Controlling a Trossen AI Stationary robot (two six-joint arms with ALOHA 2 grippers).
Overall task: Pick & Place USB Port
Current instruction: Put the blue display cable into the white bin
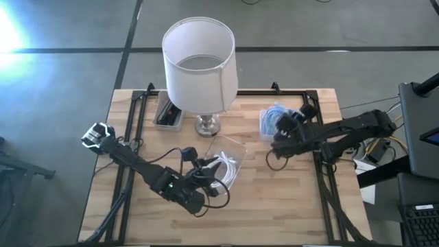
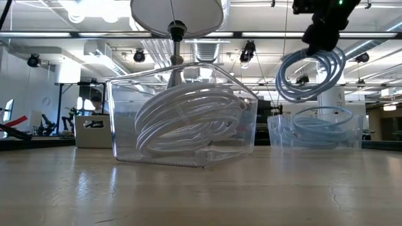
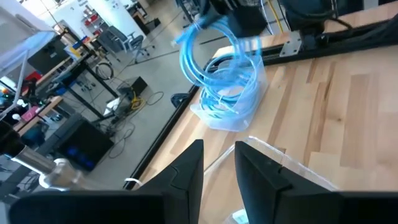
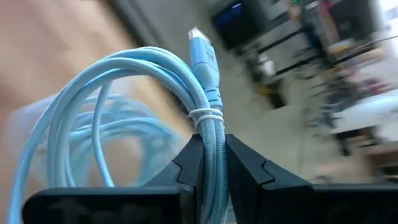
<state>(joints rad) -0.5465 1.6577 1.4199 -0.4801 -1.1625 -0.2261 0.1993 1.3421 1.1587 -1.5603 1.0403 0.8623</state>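
Note:
My right gripper (image 1: 280, 130) is shut on a coiled light-blue USB cable (image 4: 124, 106), held in the air above a small clear bin (image 2: 317, 135) that holds more blue cables, at the table's far right. In the low view the coil (image 2: 311, 75) hangs below that gripper (image 2: 320, 41). My left gripper (image 3: 219, 180) is narrowly open with nothing between its fingers. It is high above the table beside a clear container (image 1: 226, 161) of white cables (image 2: 182, 119) in the middle of the table, and it shows in the high view (image 1: 209, 180). My right gripper pinches the cable's bundled strands (image 4: 210, 146) between its two fingers, just below the white tie near the plug end. The fingers come from above. The coil hangs below them, clear of the bin and the table.
A lamp with a white shade (image 1: 199, 58) stands at the far middle on a metal foot (image 1: 208, 125). A small dark tray (image 1: 168, 115) lies left of it. A black frame (image 1: 130, 137) runs along the table's edges. Bare wood (image 1: 274, 206) lies at the near right.

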